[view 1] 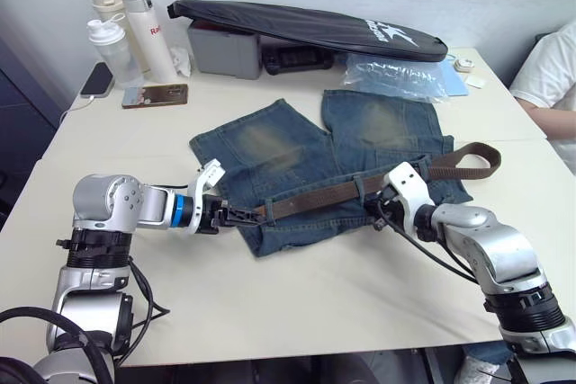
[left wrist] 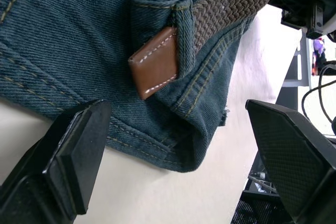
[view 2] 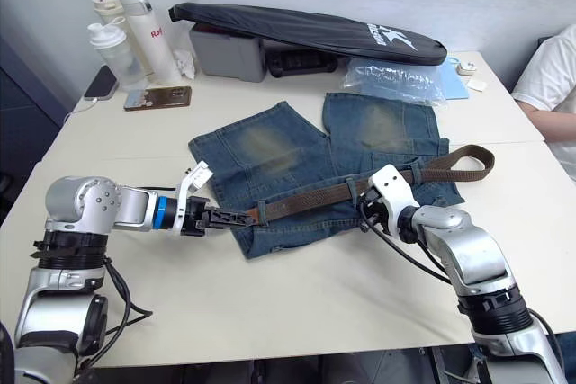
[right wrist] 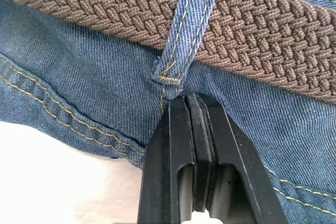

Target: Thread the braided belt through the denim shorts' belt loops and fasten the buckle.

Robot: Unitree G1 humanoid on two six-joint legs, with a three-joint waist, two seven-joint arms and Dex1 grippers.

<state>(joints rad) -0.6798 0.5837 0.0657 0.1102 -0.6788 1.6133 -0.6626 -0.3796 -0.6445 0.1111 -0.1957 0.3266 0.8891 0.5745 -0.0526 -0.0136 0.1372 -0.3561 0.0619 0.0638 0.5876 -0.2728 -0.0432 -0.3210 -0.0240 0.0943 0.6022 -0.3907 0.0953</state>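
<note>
Denim shorts point(view 1: 342, 159): laid flat on a cream table point(view 1: 297, 294), legs pointing away from the robot, waistband nearest it, yellowish worn patches on both legs. Braided belt point(view 1: 324, 195): dark brown, run along the waistband from the robot's left to its right, with the far end curled in a loose loop point(view 1: 468, 161) past the right edge of the shorts. Tan leather tip point(left wrist: 155, 62): seen in the left wrist view poking out from under a fold of denim at the left corner of the waistband. Belt loop point(right wrist: 184, 22): narrow blue strip with yellow stitching, crossed over the braided strap in the right wrist view, the strap passed beneath it. Left gripper point(view 1: 241, 215): held at the left corner of the waistband, fingers point(left wrist: 79, 150) spread wide either side of the tip, nothing pinched. Right gripper point(right wrist: 190, 103): set at the waistband just below the belt loop, fingers pressed together, the tips touching the denim at the loop's lower stitch. Behind the shorts: a long black bag point(view 1: 306, 29), a grey box point(view 1: 225, 49), white bottles point(view 1: 135, 29), two phones point(view 1: 155, 95), a clear plastic bag point(view 1: 396, 74). A person's white sleeve point(view 1: 549, 69) is noted at the right edge.
</note>
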